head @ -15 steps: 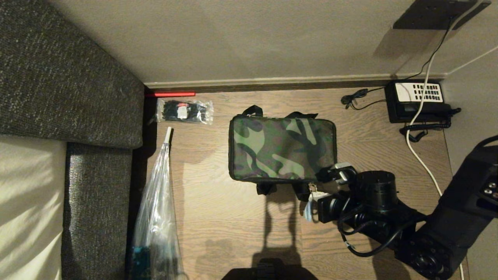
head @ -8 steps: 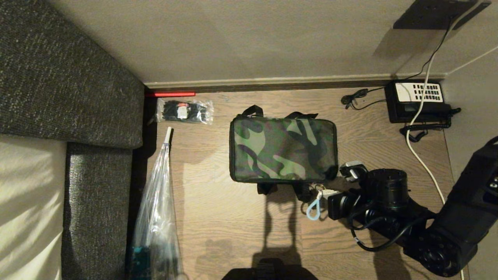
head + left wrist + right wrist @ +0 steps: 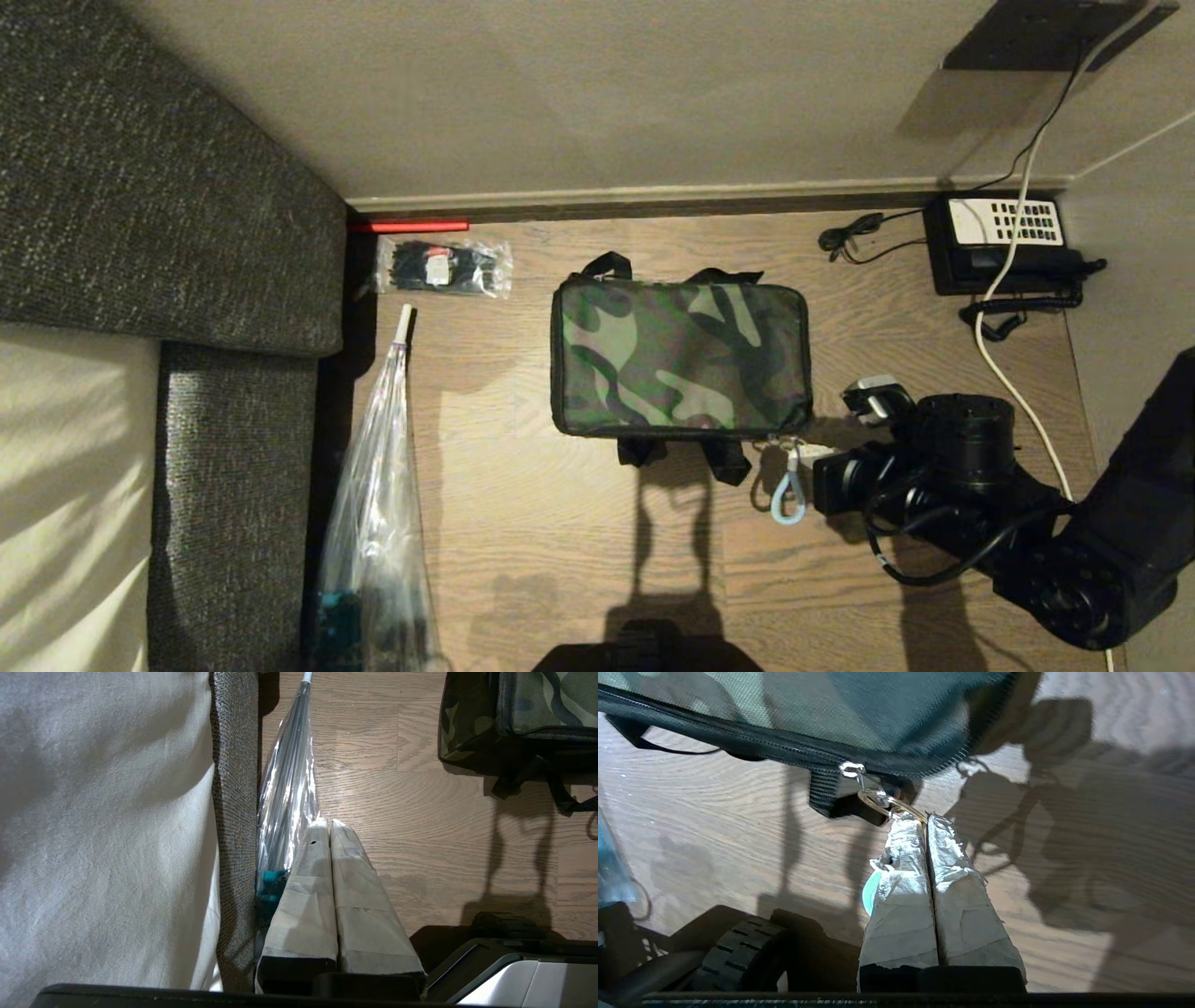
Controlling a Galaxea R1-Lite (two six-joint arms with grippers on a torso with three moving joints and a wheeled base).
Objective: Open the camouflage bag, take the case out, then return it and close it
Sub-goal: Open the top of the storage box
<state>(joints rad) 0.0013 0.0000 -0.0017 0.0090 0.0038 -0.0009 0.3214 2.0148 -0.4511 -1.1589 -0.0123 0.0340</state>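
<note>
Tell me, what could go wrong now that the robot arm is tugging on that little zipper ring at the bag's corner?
The right gripper is shut on the zipper ring by its fingertips only, so the ring might slip out. Nothing holds down the camouflage bag; the left gripper is parked away from it, so the bag could slide along the wooden floor instead of unzipping. The zipper also sits at a corner, where it may jam.

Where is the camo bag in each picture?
Head view: bag in the middle of the wooden floor.
Left wrist view: only its corner, upper right.
Right wrist view: its zip edge along the top, right gripper at the zip ring.
Shared landmark: the black strap by the zip.
</note>
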